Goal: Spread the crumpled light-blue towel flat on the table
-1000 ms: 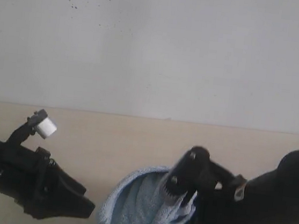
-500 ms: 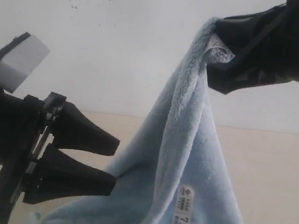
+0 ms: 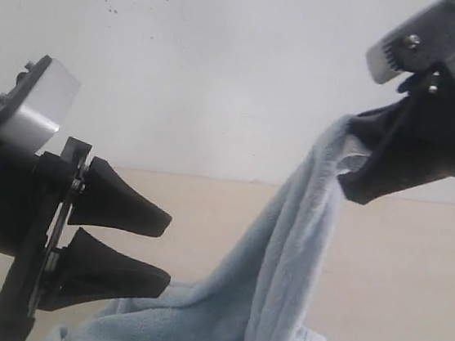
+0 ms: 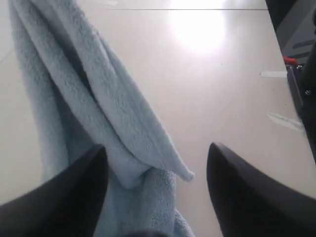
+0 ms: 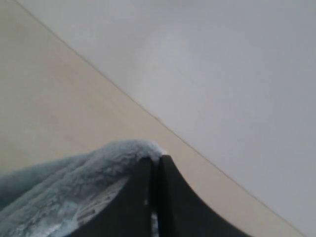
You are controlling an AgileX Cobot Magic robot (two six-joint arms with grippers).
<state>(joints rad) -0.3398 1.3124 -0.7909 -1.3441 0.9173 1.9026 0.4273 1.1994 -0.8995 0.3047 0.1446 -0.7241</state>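
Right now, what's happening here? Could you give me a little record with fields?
towel: light blue, lifted by one edge, hanging in folds, not flat
right hand: shut on the towel's top edge, raised above the table
left hand: open, beside the towel's lower part, gripping nothing
task status: towel not yet spread

The towel [image 3: 279, 292] runs off the exterior view's bottom edge. The right gripper [image 3: 354, 158] hides its pinched corner.
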